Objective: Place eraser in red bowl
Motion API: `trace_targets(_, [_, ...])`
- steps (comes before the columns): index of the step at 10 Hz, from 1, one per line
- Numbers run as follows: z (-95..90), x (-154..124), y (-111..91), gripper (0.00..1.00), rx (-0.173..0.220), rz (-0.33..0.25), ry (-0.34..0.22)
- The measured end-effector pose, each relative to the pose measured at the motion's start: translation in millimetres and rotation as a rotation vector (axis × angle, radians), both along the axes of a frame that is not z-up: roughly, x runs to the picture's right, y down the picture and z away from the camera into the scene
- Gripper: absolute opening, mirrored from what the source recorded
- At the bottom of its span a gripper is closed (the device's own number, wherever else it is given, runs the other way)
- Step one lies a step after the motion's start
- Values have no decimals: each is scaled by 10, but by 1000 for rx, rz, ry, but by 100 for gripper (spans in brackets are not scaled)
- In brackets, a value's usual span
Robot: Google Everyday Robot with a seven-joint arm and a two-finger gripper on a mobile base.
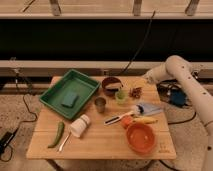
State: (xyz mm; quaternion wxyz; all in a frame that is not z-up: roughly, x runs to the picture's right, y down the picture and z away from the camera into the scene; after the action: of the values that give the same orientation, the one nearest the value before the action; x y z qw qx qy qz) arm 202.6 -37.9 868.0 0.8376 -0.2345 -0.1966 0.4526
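Claw (148, 76) over the desk's (100, 145) far right edge, apart, empty. Eraser (148, 108), prob. the blue-white block, lies near red bowl (128, 138). Descend vertically, grip across narrow side.

Dim, warm light from overhead, soft faint shadows beside things on the light wooden table (100, 145), dark unlit band behind, whole view softly blurred, gripper (146, 78) murky at the table's far right edge.

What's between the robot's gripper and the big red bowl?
In the camera view, the gripper hovers at the table's back edge. Between it and the red bowl lie a small brown thing, a blue-grey packet and a yellow item.
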Motion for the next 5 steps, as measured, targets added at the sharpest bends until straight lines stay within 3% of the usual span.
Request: trace_targets(5, [205,-341,-218,65,-6,2,-41])
